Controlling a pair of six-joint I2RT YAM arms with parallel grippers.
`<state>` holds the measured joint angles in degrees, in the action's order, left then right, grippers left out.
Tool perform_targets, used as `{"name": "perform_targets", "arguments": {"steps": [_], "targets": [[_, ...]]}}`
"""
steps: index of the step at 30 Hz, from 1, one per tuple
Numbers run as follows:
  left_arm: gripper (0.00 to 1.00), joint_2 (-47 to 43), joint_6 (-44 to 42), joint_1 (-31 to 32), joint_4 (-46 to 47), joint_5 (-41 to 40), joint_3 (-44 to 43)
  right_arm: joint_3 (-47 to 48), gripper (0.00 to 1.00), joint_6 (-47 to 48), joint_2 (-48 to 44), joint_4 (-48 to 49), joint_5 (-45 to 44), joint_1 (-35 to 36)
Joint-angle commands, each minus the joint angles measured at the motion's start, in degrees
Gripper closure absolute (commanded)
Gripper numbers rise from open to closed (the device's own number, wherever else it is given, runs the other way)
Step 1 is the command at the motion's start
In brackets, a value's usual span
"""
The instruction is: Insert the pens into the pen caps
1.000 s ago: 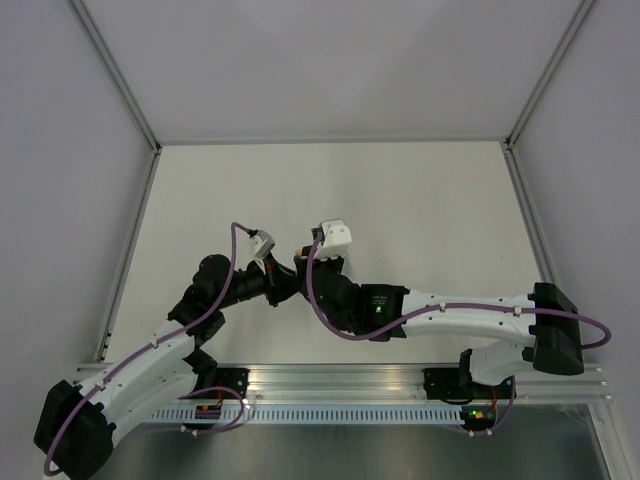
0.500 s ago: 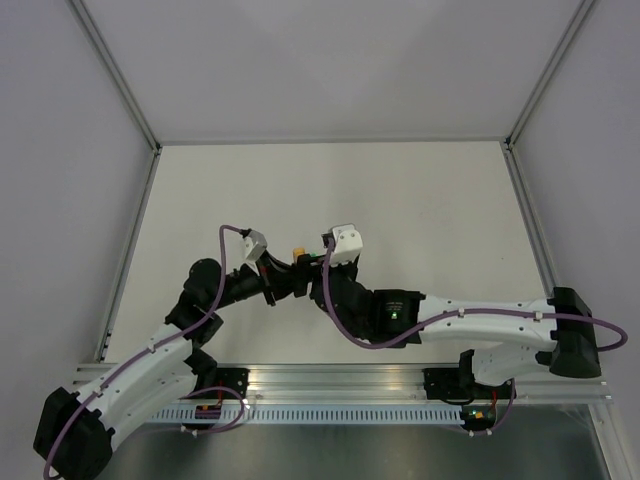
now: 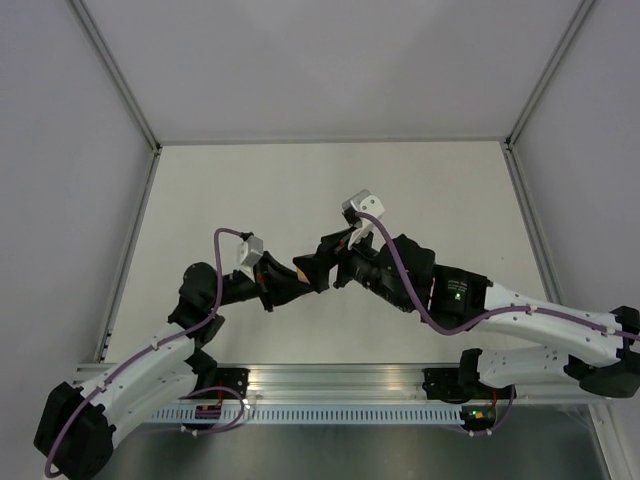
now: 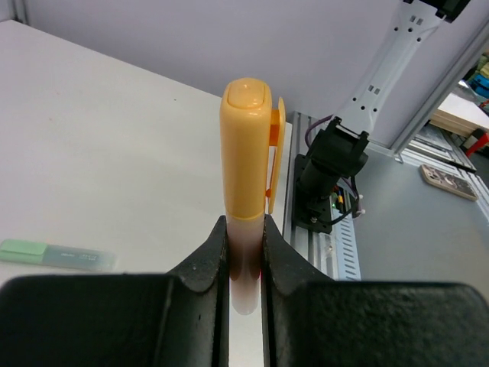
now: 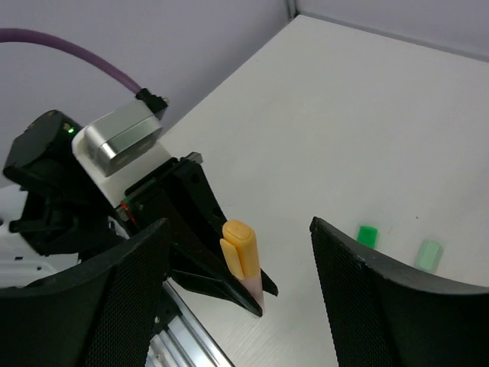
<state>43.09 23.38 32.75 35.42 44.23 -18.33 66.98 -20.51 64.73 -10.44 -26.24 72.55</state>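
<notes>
My left gripper is shut on the pale pink barrel of a pen, which stands upright between its jaws. An orange-yellow pen cap with a clip sits on the pen's top end. My right gripper is open, its fingers wide apart on either side of the capped pen and touching nothing. From above, the two grippers face each other at mid-table. A bright green pen cap and a pale green pen end lie on the table beyond. That second pen lies flat.
The white table is walled at the back and both sides. An aluminium rail with the arm bases runs along the near edge. The right arm's base stands well to the right of the held pen.
The right gripper opened and rose. The left gripper stayed shut on the capped pen and rose slightly.
</notes>
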Motion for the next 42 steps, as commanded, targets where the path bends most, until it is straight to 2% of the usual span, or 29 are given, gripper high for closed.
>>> {"name": "perform_targets", "arguments": {"steps": [1, 7, 12, 17, 25, 30, 36, 42], "targets": [[0.98, 1.12, 3.6, 0.12, 9.04, 6.04, 0.48, 2.72, 0.22, 4.16, -0.48, -0.99, 12.6, -1.8], [0.98, 2.52, 5.01, 0.21, 12.13, 8.42, 0.66, 2.1, 0.4, 4.6, 0.84, 2.51, 21.39, -4.08], [0.98, 2.52, 5.01, 0.12, 12.39, 8.77, 0.75, -0.62, 0.53, 3.81, 1.28, 7.0, 22.81, -4.18], [0.98, 2.52, 5.19, 0.21, 13.01, 9.12, 0.84, -3.43, 0.57, 3.2, 0.84, 11.65, 19.3, -4.53], [0.98, 2.09, 5.89, 0.21, 14.5, 10.0, 1.19, -3.61, 0.59, 1.88, 2.77, 12.02, 20.7, -5.14], [0.98, 1.82, 5.89, 0.21, 14.85, 10.0, 1.45, -5.89, 0.75, 0.22, 3.21, 13.69, 22.1, -5.14], [0.98, 2.17, 7.03, 0.21, 16.61, 10.09, 1.98, -12.21, 0.83, -2.07, 1.19, 14.21, 24.91, -5.14], [0.98, 2.17, 7.56, 0.21, 18.28, 9.83, 2.51, -15.56, 0.89, -2.86, 1.19, 10.62, 28.61, -5.14]]}}
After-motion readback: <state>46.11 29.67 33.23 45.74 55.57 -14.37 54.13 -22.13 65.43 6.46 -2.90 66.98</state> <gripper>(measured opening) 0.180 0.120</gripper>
